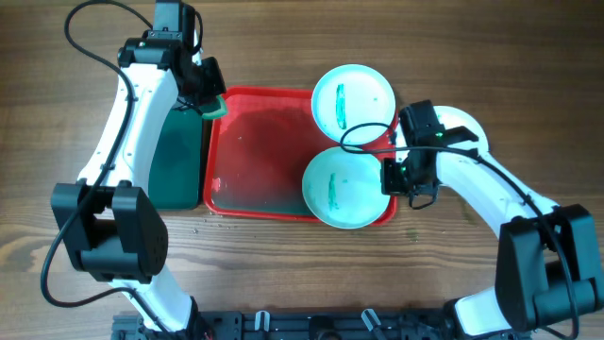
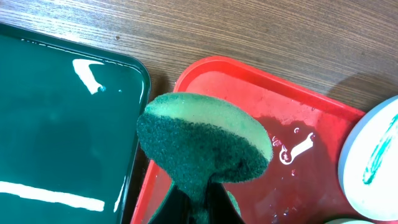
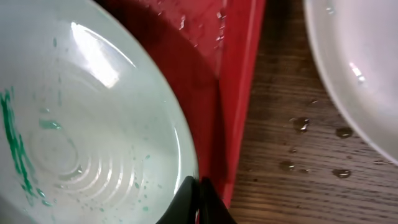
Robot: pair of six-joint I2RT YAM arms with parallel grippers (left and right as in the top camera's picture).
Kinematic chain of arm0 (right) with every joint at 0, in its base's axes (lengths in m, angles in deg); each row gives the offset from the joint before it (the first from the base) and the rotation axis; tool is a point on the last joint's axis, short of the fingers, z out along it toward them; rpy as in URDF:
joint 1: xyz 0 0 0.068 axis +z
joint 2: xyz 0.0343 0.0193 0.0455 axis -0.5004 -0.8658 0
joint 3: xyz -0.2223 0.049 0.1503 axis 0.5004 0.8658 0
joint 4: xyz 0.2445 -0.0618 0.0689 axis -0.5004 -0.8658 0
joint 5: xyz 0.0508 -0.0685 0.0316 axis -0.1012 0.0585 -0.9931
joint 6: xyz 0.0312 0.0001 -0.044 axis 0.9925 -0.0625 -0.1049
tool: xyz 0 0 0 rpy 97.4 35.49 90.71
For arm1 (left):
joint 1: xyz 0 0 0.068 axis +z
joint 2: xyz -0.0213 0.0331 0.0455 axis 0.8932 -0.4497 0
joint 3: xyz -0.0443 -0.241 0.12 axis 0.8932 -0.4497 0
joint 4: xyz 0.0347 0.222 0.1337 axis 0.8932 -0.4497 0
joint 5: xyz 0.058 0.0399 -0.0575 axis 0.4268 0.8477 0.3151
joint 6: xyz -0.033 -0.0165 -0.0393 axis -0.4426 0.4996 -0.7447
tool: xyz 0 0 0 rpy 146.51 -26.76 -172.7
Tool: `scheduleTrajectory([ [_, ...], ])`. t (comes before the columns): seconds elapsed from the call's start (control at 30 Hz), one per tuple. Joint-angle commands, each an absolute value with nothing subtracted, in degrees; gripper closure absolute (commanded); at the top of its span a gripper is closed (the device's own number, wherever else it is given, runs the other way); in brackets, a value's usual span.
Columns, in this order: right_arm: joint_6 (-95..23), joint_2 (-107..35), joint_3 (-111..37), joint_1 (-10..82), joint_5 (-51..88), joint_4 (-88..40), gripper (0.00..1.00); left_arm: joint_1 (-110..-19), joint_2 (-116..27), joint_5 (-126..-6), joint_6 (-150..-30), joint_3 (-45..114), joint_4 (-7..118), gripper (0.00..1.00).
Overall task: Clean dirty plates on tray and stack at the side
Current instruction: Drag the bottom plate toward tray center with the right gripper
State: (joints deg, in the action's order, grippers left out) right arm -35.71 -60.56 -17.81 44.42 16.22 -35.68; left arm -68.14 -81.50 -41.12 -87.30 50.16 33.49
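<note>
From overhead, the red tray (image 1: 255, 161) lies mid-tabletop (image 1: 283, 274) with a dark green tray (image 1: 179, 161) just to its left. Two white plates sit at the red tray's right end, both with a teal smear: the far plate (image 1: 352, 99) overhangs the far rim, and the near plate (image 1: 347, 187) reaches the near rim. My right arm hides most of a third white plate (image 1: 462, 123), which is on the tabletop right of the tray. The left fingers (image 1: 206, 97) hang over the tray's far-left corner, and the right fingers (image 1: 394, 177) are at the near plate's right edge.

In the left wrist view, the left fingers (image 2: 199, 199) are clamped on a green sponge (image 2: 205, 140), which blocks their tips. The far plate (image 2: 373, 155) is cut off at the right.

In the right wrist view, the right fingers (image 3: 199, 202) are pinched nearly together on the near plate's (image 3: 81, 124) rim. Droplets (image 3: 301, 124) dot the wood beside the cropped third plate (image 3: 354, 62).
</note>
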Motion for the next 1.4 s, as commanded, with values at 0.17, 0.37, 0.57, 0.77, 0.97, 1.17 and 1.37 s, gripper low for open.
scheduleTrajectory([
  [0.17, -28.06, -60.76, -23.04, 53.34, 12.29, -38.21, 0.96, -68.31, -80.67, -40.38, -88.00, 51.05, 33.64, 0.96],
  [0.37, -15.41, -61.96, -31.78, 60.18, 15.21, -33.84, 0.96, -68.31, -80.67, -40.38, -88.00, 51.05, 33.64, 0.96],
  [0.57, -9.15, -68.98, -31.95, 62.71, 15.67, -27.18, 0.96, -68.31, -80.67, -40.38, -88.00, 51.05, 33.62, 0.96],
  [0.77, -8.72, -71.01, -32.06, 61.60, 13.79, -27.05, 0.66, -68.31, -80.67, -40.79, -88.02, 51.05, 33.44, 0.96],
  [0.97, -11.86, -80.91, -40.26, 59.78, 9.42, -29.84, 0.71, -68.31, -81.02, -42.08, -87.98, 49.90, 34.08, 0.96],
  [1.17, -12.28, -83.71, -42.88, 59.98, 8.15, -29.78, 0.82, -68.31, -81.74, -42.15, -88.00, 49.44, 34.32, 0.96],
  [1.37, -9.35, -84.10, -42.86, 61.60, 8.53, -27.20, 0.96, -68.31, -81.79, -42.32, -87.98, 49.44, 33.40, 0.96],
])
